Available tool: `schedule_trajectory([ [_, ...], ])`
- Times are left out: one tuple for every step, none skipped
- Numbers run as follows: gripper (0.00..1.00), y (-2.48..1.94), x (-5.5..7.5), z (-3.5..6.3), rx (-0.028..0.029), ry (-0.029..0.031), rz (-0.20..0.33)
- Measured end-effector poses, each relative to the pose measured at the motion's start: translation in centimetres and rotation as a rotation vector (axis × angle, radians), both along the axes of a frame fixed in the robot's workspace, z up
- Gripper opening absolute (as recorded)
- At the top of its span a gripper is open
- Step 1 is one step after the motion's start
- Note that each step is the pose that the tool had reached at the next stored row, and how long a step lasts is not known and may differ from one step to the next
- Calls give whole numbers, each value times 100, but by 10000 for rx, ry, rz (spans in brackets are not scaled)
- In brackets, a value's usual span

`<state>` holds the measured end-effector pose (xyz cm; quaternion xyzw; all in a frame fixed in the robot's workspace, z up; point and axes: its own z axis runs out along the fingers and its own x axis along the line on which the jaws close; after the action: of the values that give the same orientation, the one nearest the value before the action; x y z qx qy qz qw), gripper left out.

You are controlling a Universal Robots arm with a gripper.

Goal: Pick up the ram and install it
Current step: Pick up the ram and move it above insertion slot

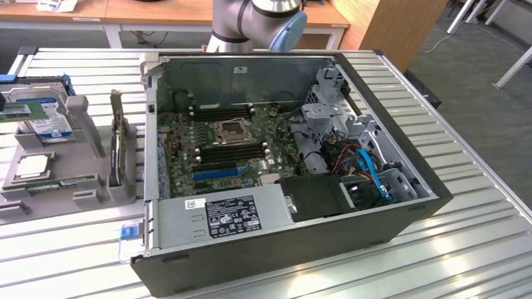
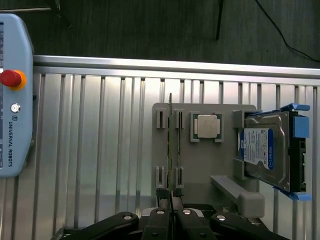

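The claw (image 2: 169, 196) is closed on a stick of ram. It hangs high above the desk (image 2: 100, 150), with the ram (image 2: 170, 145), which has already been picked up. Another stick of ram stands on its long edge in the notches of a grey fixture (image 2: 200, 170), presumably so that its upper edge stays free for a pinch. Just beside it lies the processor chip (image 2: 206, 126), and beyond that a hard drive (image 2: 265, 150) is propped in its cradle. In the exterior view the fixture sits at nine o'clock from the computer case (image 1: 332, 249). The case lies open on its side, likely so that the black memory slots (image 1: 233, 152) face upward. The arm (image 1: 253, 22) rises at twelve o'clock behind the case.
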<state>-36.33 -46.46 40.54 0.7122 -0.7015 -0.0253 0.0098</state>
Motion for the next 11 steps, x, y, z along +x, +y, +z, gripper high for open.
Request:
schedule_trajectory([
  [12, 0, 14, 0, -1, 1, 0],
  [12, 0, 28, 1, -1, 2, 0],
  [12, 0, 46, 0, 0, 4, 0],
  [12, 0, 66, 0, 0, 6, 0],
  [12, 0, 87, 0, 0, 10, 0],
  [12, 0, 110, 0, 0, 14, 0],
  [12, 0, 133, 0, -1, 18, 1],
  [12, 0, 157, 0, 0, 21, 0],
  [12, 0, 179, 0, 0, 25, 1],
  [12, 0, 200, 0, 0, 28, 1],
  [12, 0, 221, 0, 0, 32, 1],
])
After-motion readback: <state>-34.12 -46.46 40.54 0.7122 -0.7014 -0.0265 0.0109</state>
